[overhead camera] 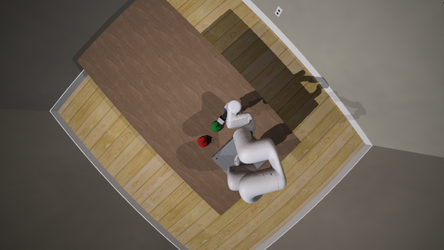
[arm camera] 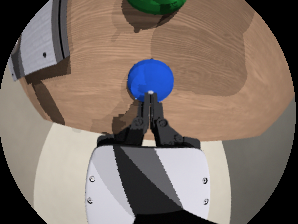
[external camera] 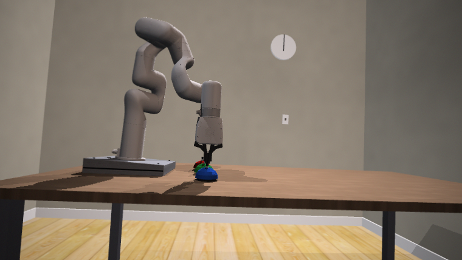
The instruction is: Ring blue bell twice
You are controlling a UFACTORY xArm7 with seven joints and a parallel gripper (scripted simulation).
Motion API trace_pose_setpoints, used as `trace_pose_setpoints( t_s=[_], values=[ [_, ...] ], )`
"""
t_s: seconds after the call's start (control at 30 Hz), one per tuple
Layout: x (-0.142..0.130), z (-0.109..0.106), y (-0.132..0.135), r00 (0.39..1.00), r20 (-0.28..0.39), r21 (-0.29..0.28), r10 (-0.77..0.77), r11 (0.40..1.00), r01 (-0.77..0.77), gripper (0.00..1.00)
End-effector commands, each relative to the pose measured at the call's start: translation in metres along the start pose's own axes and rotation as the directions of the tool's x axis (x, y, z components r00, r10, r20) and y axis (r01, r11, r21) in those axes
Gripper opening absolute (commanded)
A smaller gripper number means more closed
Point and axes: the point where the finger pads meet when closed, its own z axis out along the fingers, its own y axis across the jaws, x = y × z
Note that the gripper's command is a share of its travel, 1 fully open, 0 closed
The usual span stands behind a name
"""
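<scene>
The xArm gripper (external camera: 207,161) (arm camera: 150,100), closed on nothing, points down over the blue bell (external camera: 206,174) (arm camera: 150,79) on the table. I judge ringing is underway; next comes a straight press or release, though I can't tell which.

Three views, one table (overhead camera: 149,71) (external camera: 307,184) (arm camera: 200,115)
Top looked down from high, exterior sideways from farther back, wrist closely downward
</scene>
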Motion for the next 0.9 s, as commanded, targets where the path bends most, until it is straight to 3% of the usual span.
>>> trace_pose_setpoints(
  t_s=[0.0, 0.87],
  values=[
    [-0.0015, -0.0034, 0.0018, 1.0, 0.004, -0.005, 0.0, 1.0, 0.0, 0.0],
    [-0.0015, -0.0058, 0.0017, 1.0, 0.004, -0.005, 0.0, 1.0, 0.0, 0.0]
  ],
)
